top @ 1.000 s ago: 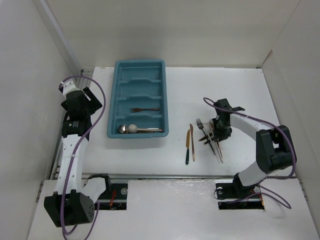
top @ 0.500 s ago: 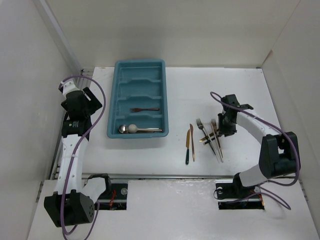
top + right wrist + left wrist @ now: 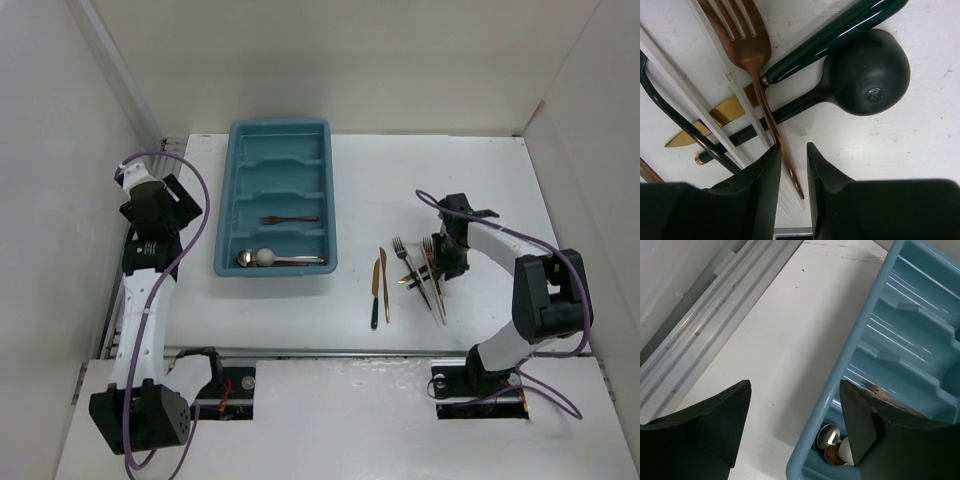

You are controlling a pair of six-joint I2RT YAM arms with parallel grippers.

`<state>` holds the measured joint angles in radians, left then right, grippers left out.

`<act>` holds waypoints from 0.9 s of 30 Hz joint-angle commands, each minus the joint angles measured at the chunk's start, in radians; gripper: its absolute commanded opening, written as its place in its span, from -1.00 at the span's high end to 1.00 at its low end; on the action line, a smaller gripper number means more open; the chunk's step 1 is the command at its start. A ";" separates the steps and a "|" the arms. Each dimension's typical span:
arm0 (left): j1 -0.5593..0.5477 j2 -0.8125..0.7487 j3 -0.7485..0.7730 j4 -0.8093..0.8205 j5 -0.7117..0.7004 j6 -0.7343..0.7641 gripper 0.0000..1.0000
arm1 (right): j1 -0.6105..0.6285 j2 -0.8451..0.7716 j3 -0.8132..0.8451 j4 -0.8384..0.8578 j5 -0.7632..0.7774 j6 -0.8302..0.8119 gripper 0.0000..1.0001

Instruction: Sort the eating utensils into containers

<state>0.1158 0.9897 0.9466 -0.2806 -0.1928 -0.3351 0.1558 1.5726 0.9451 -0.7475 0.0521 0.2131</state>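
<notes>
The teal tray (image 3: 281, 127) holds a copper fork (image 3: 290, 219) in one container, and spoons (image 3: 262, 258) in the nearest one. More utensils lie crossed in a pile (image 3: 428, 272) on the table. My right gripper (image 3: 793, 147) is low over that pile and open only a narrow gap. The thin handle of a copper fork (image 3: 747, 42) runs into the gap along the left finger. A black spoon (image 3: 865, 72), a green-handled knife (image 3: 840, 30) and white sticks (image 3: 715, 85) lie just ahead. My left gripper (image 3: 795, 390) hangs open and empty beside the tray's left rim (image 3: 860, 335), near the spoon bowls (image 3: 832, 440).
Two knives (image 3: 378, 285) lie side by side between the tray and the pile, and a silver fork (image 3: 402, 252) lies at the pile's left. White walls close in the table on the left, back and right. A metal rail (image 3: 705, 330) runs along the table's left edge.
My right gripper has shifted slightly right, still over the pile. The left arm has stayed still.
</notes>
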 commanded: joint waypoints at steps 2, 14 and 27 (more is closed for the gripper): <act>0.010 -0.016 -0.002 0.027 -0.005 -0.004 -0.37 | -0.001 0.038 -0.011 0.045 -0.017 -0.006 0.36; 0.010 -0.016 -0.011 0.037 -0.016 0.005 -0.37 | -0.001 0.104 0.009 0.045 0.023 -0.017 0.87; 0.010 -0.016 -0.011 0.046 -0.025 0.005 -0.37 | 0.322 0.035 0.558 -0.250 0.342 -0.099 1.00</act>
<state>0.1200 0.9897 0.9409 -0.2733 -0.1982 -0.3344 0.3927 1.6218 1.3544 -0.9649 0.2901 0.1871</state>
